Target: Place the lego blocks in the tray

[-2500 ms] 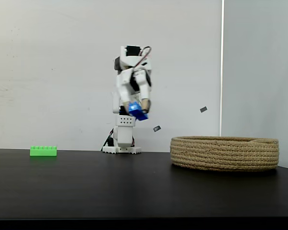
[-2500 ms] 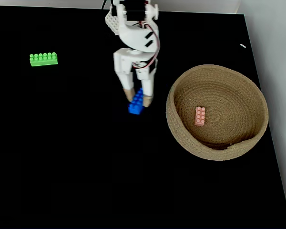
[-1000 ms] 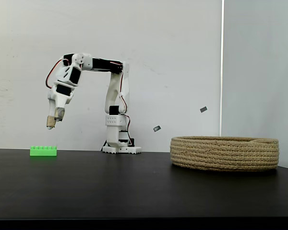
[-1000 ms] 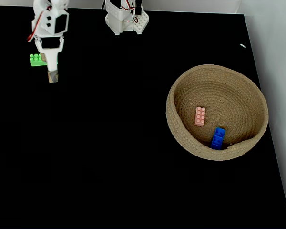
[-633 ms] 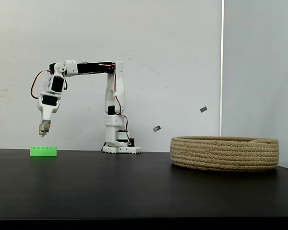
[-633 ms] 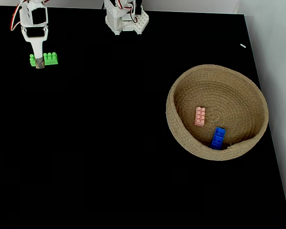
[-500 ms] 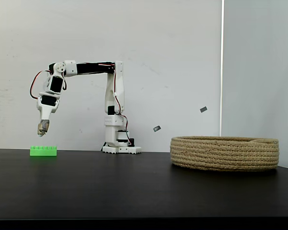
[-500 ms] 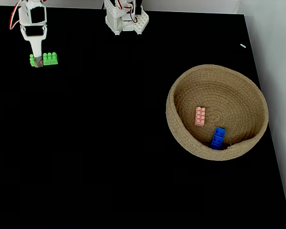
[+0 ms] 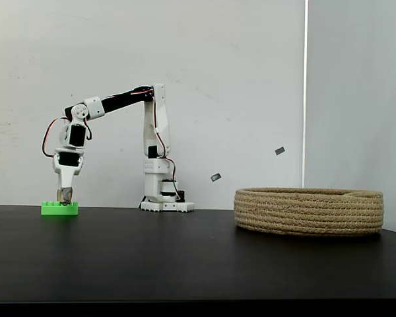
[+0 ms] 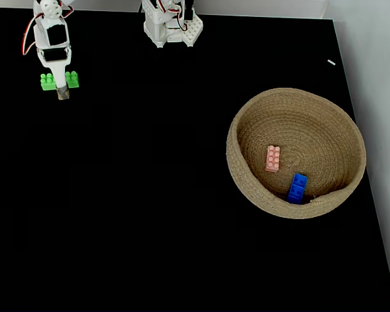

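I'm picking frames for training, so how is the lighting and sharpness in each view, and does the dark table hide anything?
In the side-on fixed view, even light, sharp, green brick clear. In the fixed view from above, the table is flat black, but the tray and gripper stand out.

The end effector (image 10: 62, 91) covers the green brick's (image 10: 47, 80) middle; its grip is unclear.

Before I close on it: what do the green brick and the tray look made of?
Green brick: looks like hard moulded plastic, going by its uniform bright colour, its studs and its crisp edges in the side fixed view. Tray: looks like coiled tan rope, matte and fibrous, with stacked coils showing on its wall. The exact fibre can't be told.
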